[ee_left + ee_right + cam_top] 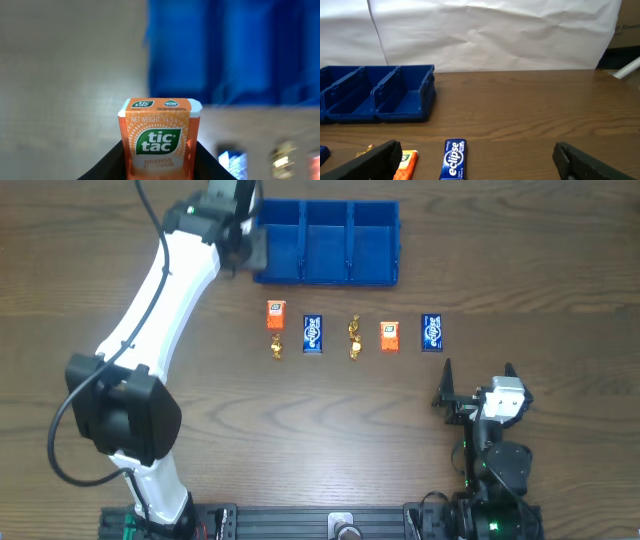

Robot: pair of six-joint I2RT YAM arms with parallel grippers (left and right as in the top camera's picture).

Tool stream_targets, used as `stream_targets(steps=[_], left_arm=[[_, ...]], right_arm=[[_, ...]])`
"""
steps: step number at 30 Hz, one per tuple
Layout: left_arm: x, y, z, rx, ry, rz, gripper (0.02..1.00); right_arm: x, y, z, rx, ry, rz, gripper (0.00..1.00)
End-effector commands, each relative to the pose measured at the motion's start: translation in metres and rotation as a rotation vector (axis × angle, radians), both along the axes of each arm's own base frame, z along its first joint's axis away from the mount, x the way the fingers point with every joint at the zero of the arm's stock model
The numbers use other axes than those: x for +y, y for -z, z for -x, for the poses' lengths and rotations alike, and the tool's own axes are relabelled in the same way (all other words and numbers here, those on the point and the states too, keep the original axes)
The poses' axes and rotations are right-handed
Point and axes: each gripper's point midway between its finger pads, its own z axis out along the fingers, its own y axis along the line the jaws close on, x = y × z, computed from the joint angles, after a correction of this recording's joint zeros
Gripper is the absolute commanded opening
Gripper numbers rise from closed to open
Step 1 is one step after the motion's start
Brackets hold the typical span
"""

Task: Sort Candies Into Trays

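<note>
Candies are being shown in a row on the counter (560, 280) in the top view, just below the blue tray (330, 276). From the left they are an orange box (276, 315) with a gold sweet (277, 347) beside it, a blue pack (313, 332), a pair of gold sweets (354, 329), a second orange box (389, 336) and a second blue pack (432, 332). The left end effector (243, 242) is being held near the tray's left end. The right end effector (478, 370) is being shown released, fingers spread, close to its base and well apart from the tray. No candy is being seen in the three compartments.

In the left wrist view, a third orange box (160, 137) is being clenched upright between the left fingers (107, 167), with the tray's blue wall blurred beyond it.

In the right wrist view, the nearest compartment is being shown bare, and the second blue pack is being framed between the spread right fingers.

Sorting is being judged as barely begun. One box is being carried toward the tray, nothing is being counted as delivered, and seven candies are being left to sort.
</note>
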Motion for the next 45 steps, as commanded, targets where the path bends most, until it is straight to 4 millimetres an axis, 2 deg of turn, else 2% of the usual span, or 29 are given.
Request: stream_targets(steps=[1,3,7,10,13,22,24,25,26,27,28,29,32,34,36,38,40,43,45], left_arm=[[-0.023,-0.036,-0.047,-0.123,-0.006,0.022,0.349],[-0.029,-0.029,-0.060,-0.114,0.004,0.026,0.349],[-0.042,0.003,-0.080,-0.063,0.022,0.038,0.349],[-0.047,0.029,-0.084,-0.026,0.028,0.039,0.356],[-0.047,0.044,-0.085,0.000,0.029,0.032,0.356],[-0.046,0.052,-0.086,0.011,0.044,0.020,0.393],[-0.046,0.052,-0.086,0.011,0.043,0.020,0.459],[-0.046,0.052,-0.086,0.010,0.043,0.020,0.531],[-0.046,0.052,-0.086,0.008,0.043,0.020,0.645],[-0.046,0.051,-0.087,0.005,0.043,0.021,0.853],[-0.046,0.051,-0.088,0.001,0.043,0.021,0.947],[-0.046,0.050,-0.090,-0.008,0.041,0.021,0.998],[-0.046,0.034,-0.094,-0.050,0.037,0.030,1.000],[-0.045,0.009,-0.091,-0.085,0.033,0.043,1.000],[-0.041,-0.036,-0.074,-0.127,0.010,0.059,1.000],[-0.041,-0.064,-0.057,-0.142,0.011,0.056,1.000],[-0.039,-0.087,-0.029,-0.135,0.002,0.040,1.000],[-0.042,-0.091,0.005,-0.118,0.009,0.010,0.998],[-0.044,-0.081,0.020,-0.105,0.019,0.008,1.000]], right_arm=[[-0.001,0.000,0.000,-0.001,0.006,0.014,1.000],[-0.001,0.000,0.000,-0.001,0.006,0.014,1.000],[-0.001,0.000,0.000,-0.001,0.006,0.014,1.000],[-0.001,0.000,0.000,-0.001,0.006,0.014,1.000],[-0.001,0.000,0.000,-0.001,0.006,0.014,1.000],[-0.001,0.000,0.000,-0.001,0.006,0.014,1.000],[-0.001,0.000,0.000,-0.001,0.006,0.014,1.000],[-0.001,0.000,0.000,-0.001,0.006,0.014,1.000],[-0.001,0.000,0.000,-0.001,0.006,0.014,0.998],[-0.001,0.000,0.000,-0.001,0.006,0.014,1.000],[-0.001,0.000,0.000,-0.001,0.006,0.014,0.998],[-0.001,0.000,0.000,-0.001,0.006,0.014,0.998],[-0.001,0.000,0.000,-0.001,0.006,0.014,1.000],[-0.001,0.000,0.000,-0.001,0.006,0.014,1.000],[-0.001,0.000,0.000,-0.001,0.006,0.014,1.000],[-0.001,0.000,0.000,-0.001,0.006,0.014,1.000],[-0.001,0.000,0.000,-0.001,0.006,0.014,1.000],[-0.001,0.000,0.000,-0.001,0.006,0.014,1.000],[-0.001,0.000,0.000,-0.001,0.006,0.014,0.998]])
